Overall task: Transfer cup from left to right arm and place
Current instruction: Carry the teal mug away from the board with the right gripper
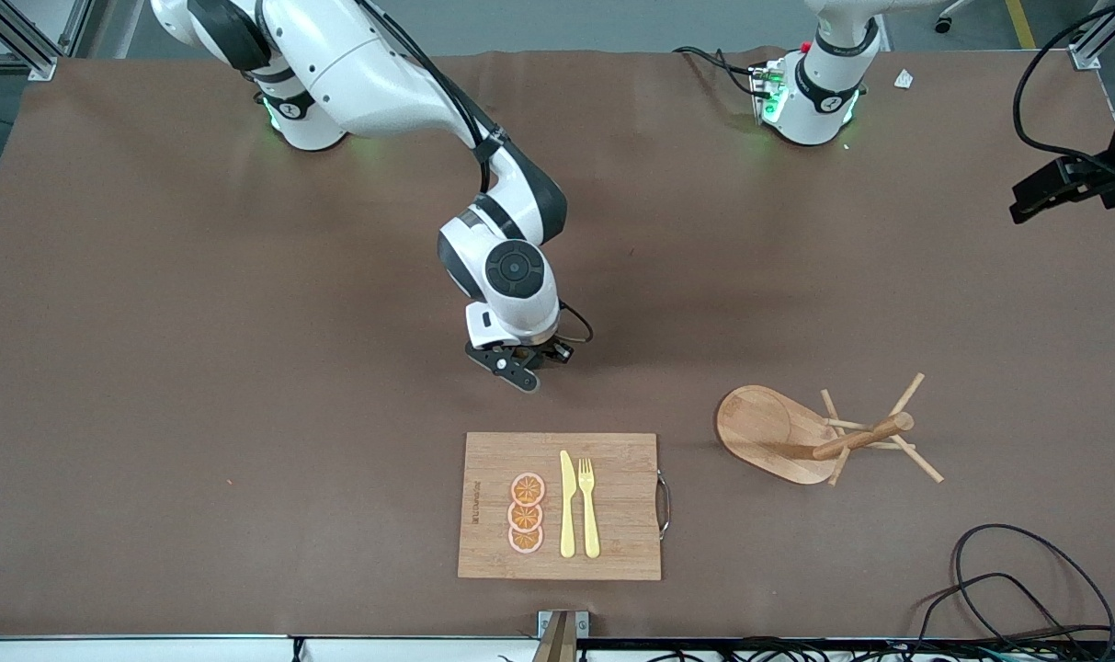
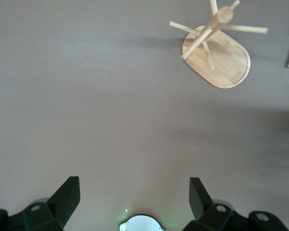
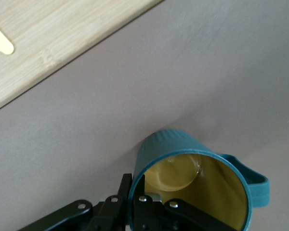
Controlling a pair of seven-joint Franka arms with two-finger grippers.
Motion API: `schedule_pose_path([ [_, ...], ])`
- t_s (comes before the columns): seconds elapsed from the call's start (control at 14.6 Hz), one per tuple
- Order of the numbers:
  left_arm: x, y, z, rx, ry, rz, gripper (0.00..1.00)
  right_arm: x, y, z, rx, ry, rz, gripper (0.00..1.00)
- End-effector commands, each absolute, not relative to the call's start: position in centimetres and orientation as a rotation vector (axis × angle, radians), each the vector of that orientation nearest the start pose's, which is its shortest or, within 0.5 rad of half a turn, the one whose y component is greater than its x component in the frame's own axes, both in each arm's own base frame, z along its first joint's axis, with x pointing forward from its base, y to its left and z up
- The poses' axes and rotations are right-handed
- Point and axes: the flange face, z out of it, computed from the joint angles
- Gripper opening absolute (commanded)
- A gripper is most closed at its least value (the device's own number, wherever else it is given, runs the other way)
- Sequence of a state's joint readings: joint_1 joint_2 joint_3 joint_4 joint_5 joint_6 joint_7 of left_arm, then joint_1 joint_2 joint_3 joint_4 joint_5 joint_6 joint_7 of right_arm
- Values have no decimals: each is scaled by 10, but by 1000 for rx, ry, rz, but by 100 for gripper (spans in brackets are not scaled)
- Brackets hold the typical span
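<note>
The cup (image 3: 192,178) is a dark teal mug with a tan-yellow inside and a side handle. It shows only in the right wrist view; in the front view the right wrist hides it. My right gripper (image 3: 135,182) is shut on its rim, one finger inside and one outside. In the front view the right gripper (image 1: 518,366) is low over the brown table, just off the wooden board's edge farther from the camera. I cannot tell if the cup touches the table. My left gripper (image 2: 135,187) is open and empty, high over bare table, at the right edge of the front view.
A wooden cutting board (image 1: 612,542) holds orange slices (image 1: 526,513), a yellow knife (image 1: 567,504) and fork (image 1: 589,506). A wooden peg rack (image 1: 796,432) stands toward the left arm's end, also in the left wrist view (image 2: 216,50). Cables (image 1: 1007,588) lie at the near corner.
</note>
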State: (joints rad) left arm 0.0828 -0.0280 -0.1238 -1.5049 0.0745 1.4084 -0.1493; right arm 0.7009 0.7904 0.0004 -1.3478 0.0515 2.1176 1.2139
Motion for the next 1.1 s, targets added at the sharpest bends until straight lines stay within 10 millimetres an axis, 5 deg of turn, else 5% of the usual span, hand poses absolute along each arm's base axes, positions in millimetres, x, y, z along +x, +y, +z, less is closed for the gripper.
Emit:
schedule_pose_path([
  [0.0,503,-29,661,-3068,-125,23,100,580,435,297,-3084,679,137,1],
  [0.14,503,-46,659,-3074,-72,10,100,603,387,328,-3123,557,157,1],
  [0.41,502,-54,658,-3127,-49,22,100,668,219,373,-3116,320,171,1],
  [0.76,510,-51,652,-3133,-72,42,100,697,66,333,-3093,150,86,1],
  [1.03,524,-41,648,-3128,-61,49,100,680,-4,267,-3096,82,-47,1],
])
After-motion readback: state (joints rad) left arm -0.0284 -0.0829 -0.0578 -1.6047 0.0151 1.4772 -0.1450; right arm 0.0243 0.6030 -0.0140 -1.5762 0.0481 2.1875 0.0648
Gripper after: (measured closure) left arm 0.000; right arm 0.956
